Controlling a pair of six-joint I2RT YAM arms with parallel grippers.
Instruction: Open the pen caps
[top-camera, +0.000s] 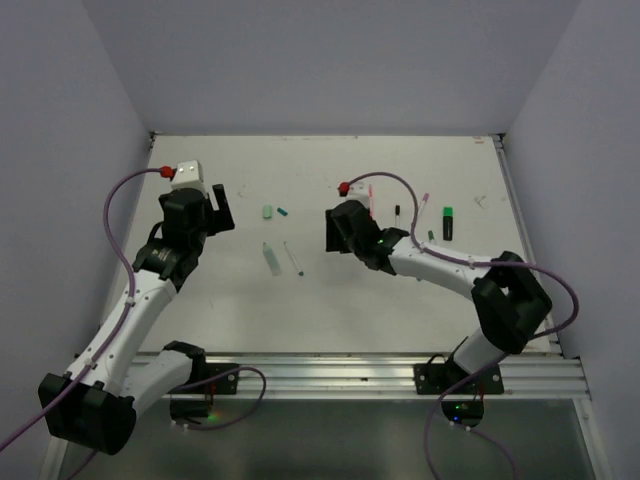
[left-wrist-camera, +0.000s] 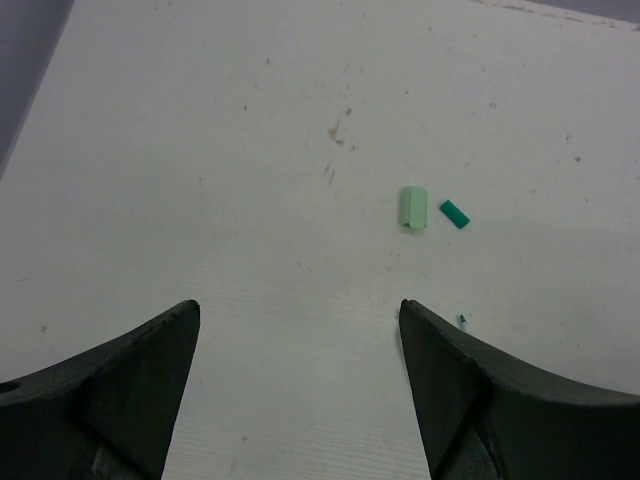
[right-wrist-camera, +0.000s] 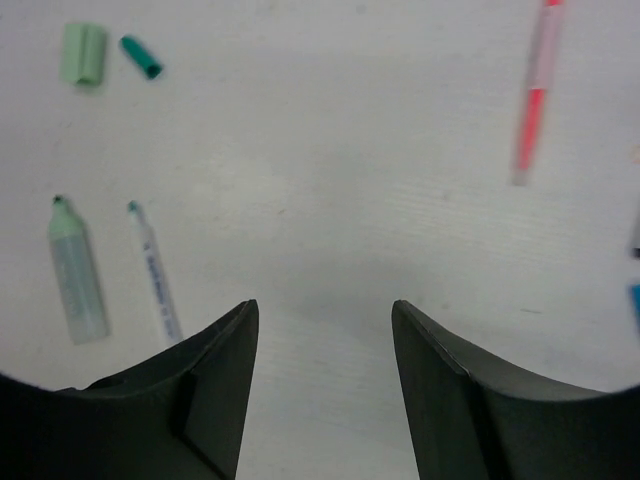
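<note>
A pale green cap (top-camera: 267, 211) and a teal cap (top-camera: 282, 212) lie side by side, off their pens, between the two arms. Both show in the left wrist view, pale green (left-wrist-camera: 413, 208) and teal (left-wrist-camera: 454, 214), and in the right wrist view, pale green (right-wrist-camera: 82, 53) and teal (right-wrist-camera: 141, 57). An uncapped pale green highlighter (right-wrist-camera: 77, 272) and a thin white pen (right-wrist-camera: 155, 272) lie nearer the front. My left gripper (left-wrist-camera: 298, 310) is open and empty, left of the caps. My right gripper (right-wrist-camera: 325, 305) is open and empty over bare table, right of them.
A pink pen (top-camera: 370, 197), a small black pen (top-camera: 397, 211), a pink-tipped pen (top-camera: 425, 205) and a black highlighter with a green cap (top-camera: 448, 222) lie at the right behind the right arm. The table's raised rim (top-camera: 510, 190) runs along the right side.
</note>
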